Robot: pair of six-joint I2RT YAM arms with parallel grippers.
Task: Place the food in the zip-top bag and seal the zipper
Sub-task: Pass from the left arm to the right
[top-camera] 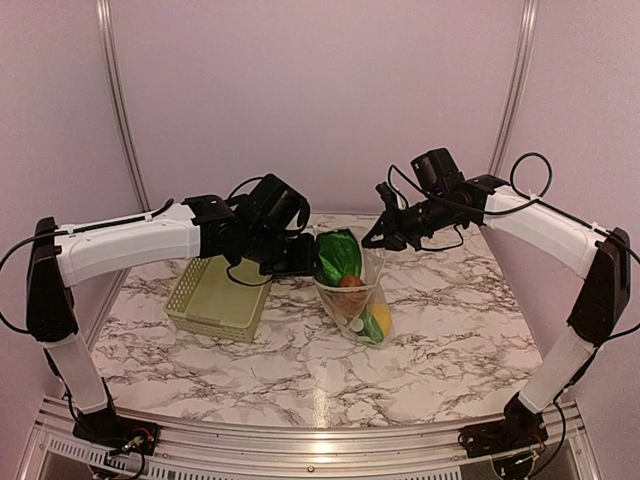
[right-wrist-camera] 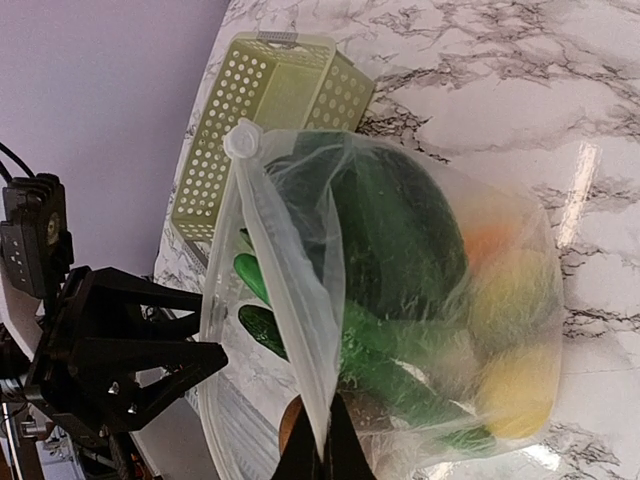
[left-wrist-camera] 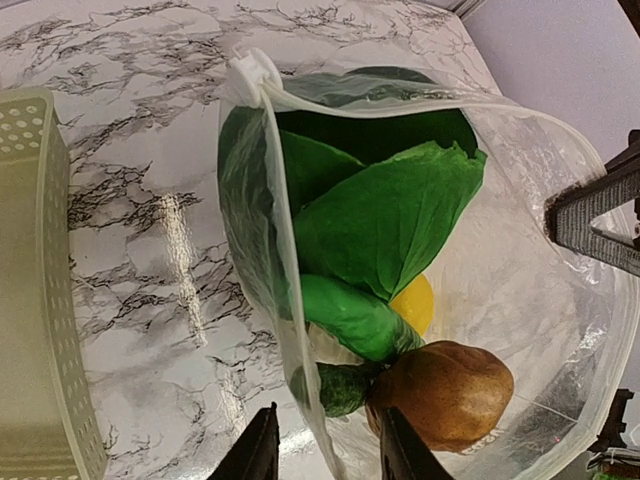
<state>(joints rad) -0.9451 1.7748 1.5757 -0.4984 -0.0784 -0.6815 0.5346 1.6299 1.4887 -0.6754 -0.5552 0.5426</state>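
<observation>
top external: zip-top bag at frame centre, mouth up, strung between both arms; whether its bottom rests on the desk i cannot tell. food all inside, bok choy uppermost, reddish-brown piece and lemon below. basket left of centre shows no food. right tool pressed together, pinching the bag's mouth edge, bottom of right wrist view. left tool partly spread, straddling the zipper at bottom centre of left wrist view; no pinch visible. judgement: loading done, sealing just opening. next move likely calls for the left tool to close on the bag's mouth edge, while the right lets go of its hold.
</observation>
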